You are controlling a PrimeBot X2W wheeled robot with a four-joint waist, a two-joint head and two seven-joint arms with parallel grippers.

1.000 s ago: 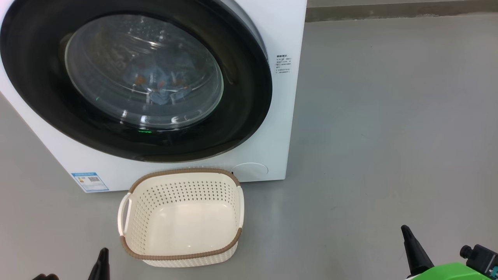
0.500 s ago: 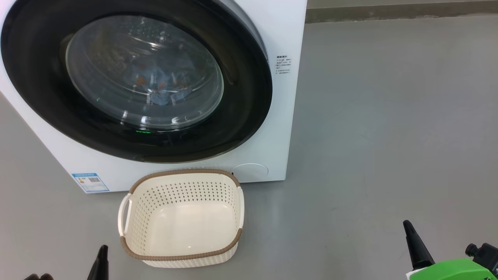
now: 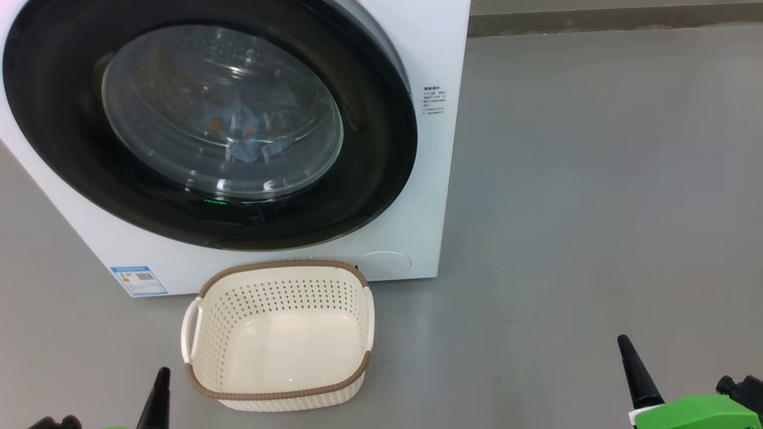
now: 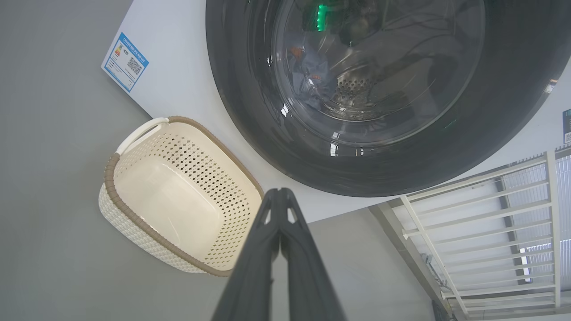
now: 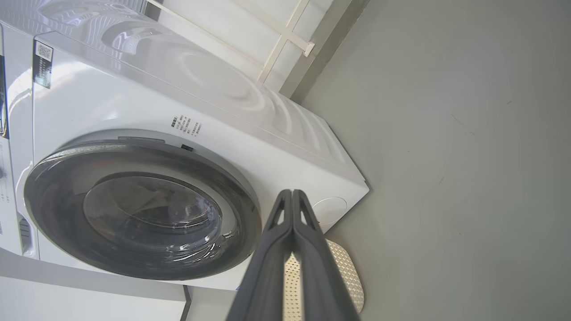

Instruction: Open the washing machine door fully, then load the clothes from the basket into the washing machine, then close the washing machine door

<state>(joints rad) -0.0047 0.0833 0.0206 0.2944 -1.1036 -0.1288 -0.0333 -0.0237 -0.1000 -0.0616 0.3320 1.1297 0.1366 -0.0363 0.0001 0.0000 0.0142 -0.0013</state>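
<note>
The washing machine door (image 3: 372,155) is closed, clothes (image 3: 245,128) behind its glass; the left gripper (image 4: 280,191) and right gripper (image 5: 292,192) have jaws clenched together.

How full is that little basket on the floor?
Empty. The basket shows its bare cream bottom; the blue clothes lie behind the glass of the shut washing machine door.

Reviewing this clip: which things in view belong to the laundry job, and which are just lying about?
Part of the job: washing machine; washing machine door, shut; clothes, inside behind the glass; basket, empty.
Just there: blue label sticker; white railing; grey floor.
</note>
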